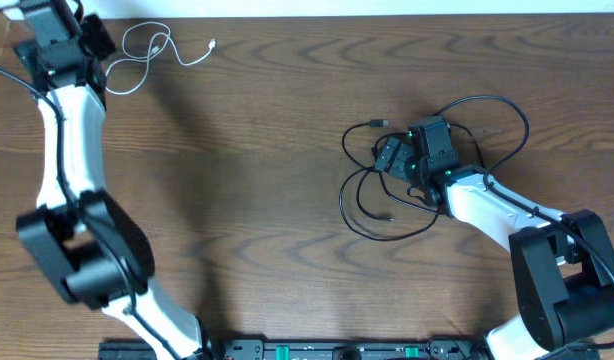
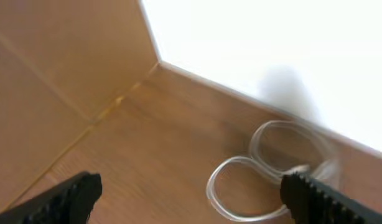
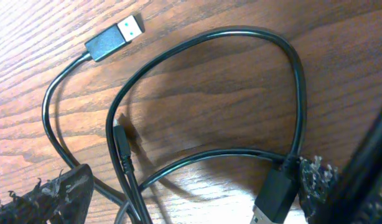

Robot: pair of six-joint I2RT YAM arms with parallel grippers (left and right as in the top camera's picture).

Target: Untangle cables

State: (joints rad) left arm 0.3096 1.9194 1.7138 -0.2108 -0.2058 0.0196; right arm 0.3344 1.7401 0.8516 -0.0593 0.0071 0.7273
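Dark wood-grain table [image 1: 257, 170], with a white strip [image 1: 387, 6] past its far edge.

Left pincer [image 1: 90, 42] was up at the far left corner. Its fingers [image 2: 69, 198] were spread wide with nothing between the pads. The white cable [image 2: 265, 168] lay loose on the table just ahead of that pincer, closer to the finger on the right of the wrist view. It formed two overlapping loops. Whether it touched that finger I couldn't tell, because the picture was blurred there. From overhead the white cable [image 1: 147, 45] sat just beside the pincer, with one end trailing away from it along the far edge.

Right pincer [image 1: 397, 160] was low over the black cables [image 1: 487, 98] on the right half of the table — fingers [image 3: 60, 193] wide apart, clamping nothing. The black cables [image 3: 298, 93] ran between and ahead of the two fingers, crossing each other in loose loops flat on the wood.
- The USB-A plug [image 3: 114, 38] lay well ahead of the pincer, toward the finger on the left of the wrist view, clear of both fingers.
- The small plug [image 3: 121, 142] was nearer in, between the fingers, with its lead passing under another strand.
- The second large plug [image 3: 272, 196] sat just beside the finger on the right of that view — contact or not, couldn't tell.

From overhead, more black loops spread out on both sides of the right pincer and behind it.
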